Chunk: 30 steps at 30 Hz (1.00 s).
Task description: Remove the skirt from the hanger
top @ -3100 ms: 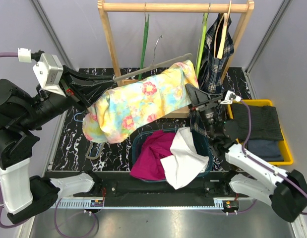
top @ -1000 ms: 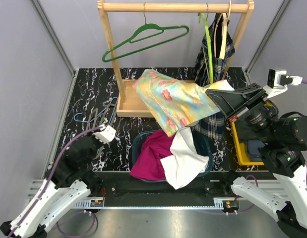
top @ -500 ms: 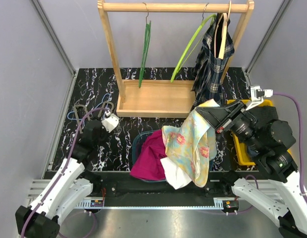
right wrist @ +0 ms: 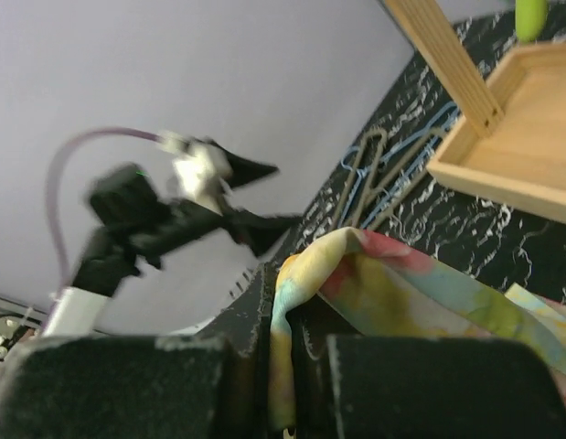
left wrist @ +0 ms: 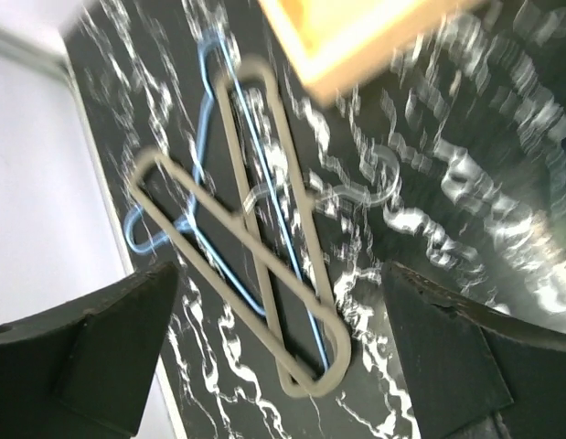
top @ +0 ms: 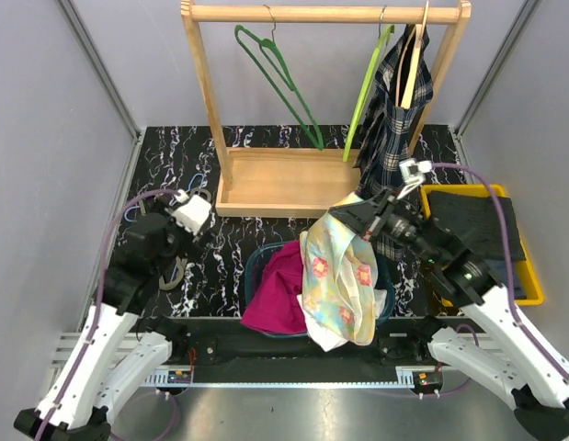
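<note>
Black marbled tabletop [top: 174, 152] between grey walls; wooden rack [top: 203, 87] stands at upper centre of the top view. On its rail we note a dark green hanger [top: 277, 75] swung aslant, a lime hanger [top: 367, 87] and a plaid garment [top: 394, 124] at the right end.

Right gripper [right wrist: 284, 352]: jaws clenched on a fold of the floral skirt [top: 339, 276], with the cloth pinched between the fingers in the wrist view. The skirt hangs down from that grip at centre frame, just right of the magenta garment [top: 273, 292]. Its lower part drapes over the contents and near rim of the teal basket [top: 255, 259]. No hanger is in it.

Left gripper [left wrist: 281, 302]: jaws spread wide, grasping nothing, poised above the table at left. Below it lie two grey hangers [left wrist: 229, 265] and a pale blue wire hanger [left wrist: 205, 137], crossing each other on the marble.

Yellow tray [top: 532, 292] with dark folded cloth sits at the right edge.
</note>
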{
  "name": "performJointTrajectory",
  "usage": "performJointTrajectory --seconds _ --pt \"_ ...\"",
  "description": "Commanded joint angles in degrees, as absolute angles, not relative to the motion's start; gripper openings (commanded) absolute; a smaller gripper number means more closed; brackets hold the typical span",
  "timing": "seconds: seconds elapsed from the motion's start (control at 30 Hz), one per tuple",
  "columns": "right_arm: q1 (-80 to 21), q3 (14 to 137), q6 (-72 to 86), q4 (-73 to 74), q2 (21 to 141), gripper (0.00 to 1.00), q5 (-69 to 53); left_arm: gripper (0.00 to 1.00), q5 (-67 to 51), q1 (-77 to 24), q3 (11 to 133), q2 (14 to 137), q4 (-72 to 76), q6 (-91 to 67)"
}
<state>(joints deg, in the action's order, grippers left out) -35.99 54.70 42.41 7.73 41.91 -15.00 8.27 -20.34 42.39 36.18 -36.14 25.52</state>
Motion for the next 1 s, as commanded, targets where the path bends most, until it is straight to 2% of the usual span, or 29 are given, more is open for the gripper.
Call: performJointTrajectory --seconds 0.0,0.13,0.23,0.27,0.33,0.37,0.47,0.5,0.6,0.8,0.87,0.97 --pt "-36.03 49.23 41.22 3.43 45.26 0.00 -21.18 0.99 -1.39 -20.13 54.74 34.54 -36.38 22.06" --pt "-38.22 44.74 38.16 5.35 45.96 0.06 -21.88 0.99 -3.25 -20.13 64.13 36.82 -36.39 21.18" --pt "-40.60 43.24 34.12 9.57 47.36 0.18 -21.62 0.99 -3.60 -20.13 69.23 39.11 -36.21 20.04" --pt "-43.39 42.98 33.06 12.19 48.07 0.32 -21.19 0.99 -4.47 -20.13 70.39 39.63 -35.86 19.60" --pt "-47.18 43.33 29.99 15.02 51.13 0.47 -18.48 0.99 -5.53 -20.13 73.89 40.87 -34.55 18.46" --pt "-50.94 43.94 29.10 17.47 52.20 0.67 -17.24 0.99 -6.84 -20.13 75.13 41.91 -33.67 17.06" --pt "-55.71 47.53 26.28 22.30 55.45 0.96 -10.83 0.99 -10.27 -20.13 80.41 43.76 -32.26 14.16" --pt "-57.03 48.85 25.58 23.28 55.72 1.00 -9.24 0.99 -11.07 -20.13 82.77 44.90 -32.26 13.72" --pt "-57.13 56.05 24.26 27.06 54.06 1.00 -4.06 0.99 -12.74 -20.13 86.03 46.84 -31.82 12.92" --pt "-57.13 83.11 21.71 33.57 52.47 1.00 -0.45 0.99 -11.87 -20.13 86.22 46.58 -30.50 13.71" --pt "-57.13 92.35 21.27 33.31 52.56 1.00 4.80 0.99 -11.52 -20.13 85.96 46.15 -30.24 13.80" --pt "-57.13 98.34 17.24 29.37 52.56 1.00 22.02 0.99 -11.51 -20.13 85.87 45.62 -29.88 13.45"
